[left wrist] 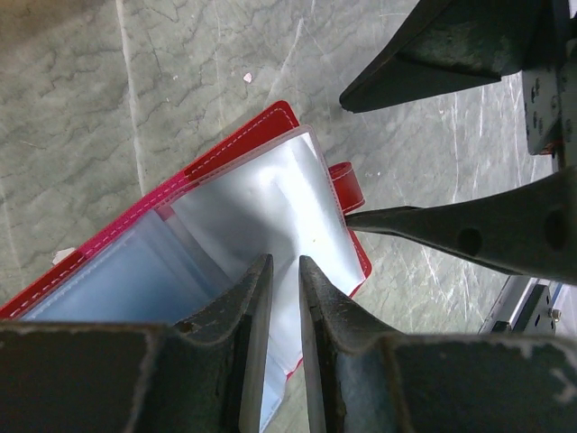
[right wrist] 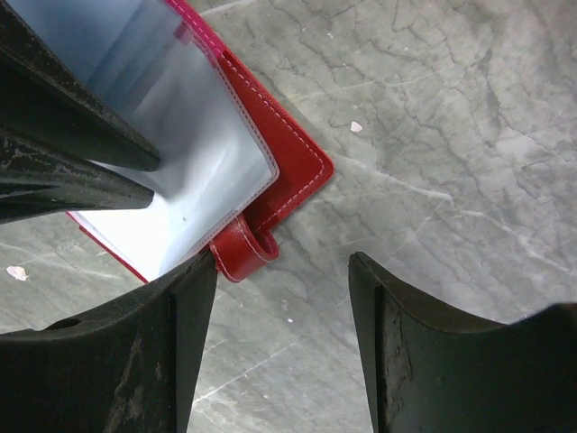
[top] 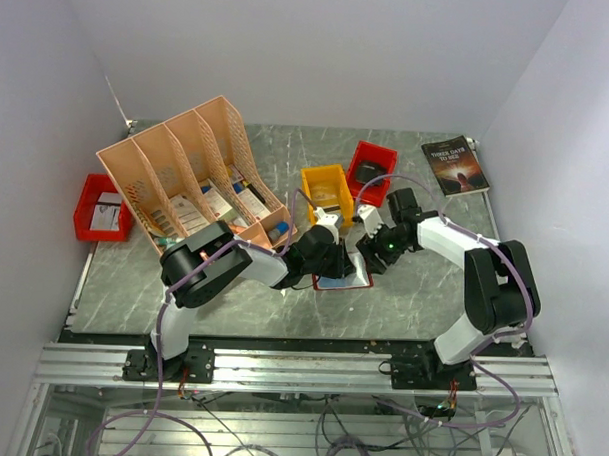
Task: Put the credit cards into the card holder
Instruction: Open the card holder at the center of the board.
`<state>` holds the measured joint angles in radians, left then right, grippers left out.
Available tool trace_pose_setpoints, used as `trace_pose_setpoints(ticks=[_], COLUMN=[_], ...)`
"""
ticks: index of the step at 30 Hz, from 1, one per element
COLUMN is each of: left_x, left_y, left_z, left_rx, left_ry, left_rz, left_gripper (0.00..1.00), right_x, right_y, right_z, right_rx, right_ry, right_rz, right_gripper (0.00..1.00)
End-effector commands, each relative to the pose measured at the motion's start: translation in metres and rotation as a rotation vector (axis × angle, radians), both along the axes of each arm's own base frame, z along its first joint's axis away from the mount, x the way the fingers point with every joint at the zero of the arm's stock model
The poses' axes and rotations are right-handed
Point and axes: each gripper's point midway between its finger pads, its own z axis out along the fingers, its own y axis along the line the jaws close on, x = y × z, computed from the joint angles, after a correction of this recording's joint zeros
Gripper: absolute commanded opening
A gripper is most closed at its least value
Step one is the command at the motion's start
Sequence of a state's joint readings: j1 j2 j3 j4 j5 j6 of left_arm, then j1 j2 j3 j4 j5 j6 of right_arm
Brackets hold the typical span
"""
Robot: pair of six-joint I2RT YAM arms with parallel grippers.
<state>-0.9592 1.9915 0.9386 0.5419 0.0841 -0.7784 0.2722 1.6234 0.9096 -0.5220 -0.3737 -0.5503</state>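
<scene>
The red card holder lies open on the marble table between both arms, its clear pockets fanned upward. A blue credit card face shows through a pocket on the left half. My left gripper stands open by a narrow gap, and its tips rest on the clear pocket sheet. My right gripper is open wide over bare table beside the holder's corner. Its left finger is next to the red snap strap, which is between the fingers. In the left wrist view the right gripper hovers by that strap.
An orange file organiser with leaflets stands at the back left. A yellow bin and a red bin sit just behind the grippers. Another red bin is at the far left, and a dark book lies at the back right.
</scene>
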Motion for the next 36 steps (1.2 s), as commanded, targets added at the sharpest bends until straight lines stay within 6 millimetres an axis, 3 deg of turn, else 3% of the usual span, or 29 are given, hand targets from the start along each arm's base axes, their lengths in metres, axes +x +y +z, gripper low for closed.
trace_pose_setpoints(ticks=[1, 8, 17, 32, 36], left_x=[-0.013, -0.014, -0.014, -0.008, -0.005], left_y=[0.005, 0.006, 0.006, 0.004, 0.001], left_z=[-0.021, -0.026, -0.034, -0.036, -0.030], left_rx=[0.046, 0.054, 0.074, 0.146, 0.141], left_ry=[0.048, 0.055, 0.063, 0.101, 0.092], left_rz=[-0.038, -0.039, -0.041, -0.020, -0.024], left_gripper=[0.30, 0.29, 0.29, 0.31, 0.31], right_x=[0.003, 0.019, 0.032, 0.022, 0.016], right_y=[-0.001, -0.001, 0.001, 0.012, 0.017], right_z=[-0.009, 0.005, 0.030, 0.043, 0.033], right_rx=[-0.053, -0.044, 0.015, 0.126, 0.141], right_ry=[-0.015, -0.101, -0.200, -0.159, -0.091], right_rz=[-0.012, -0.082, -0.134, -0.085, -0.069], right_gripper=[0.60, 0.52, 0.49, 0.40, 0.23])
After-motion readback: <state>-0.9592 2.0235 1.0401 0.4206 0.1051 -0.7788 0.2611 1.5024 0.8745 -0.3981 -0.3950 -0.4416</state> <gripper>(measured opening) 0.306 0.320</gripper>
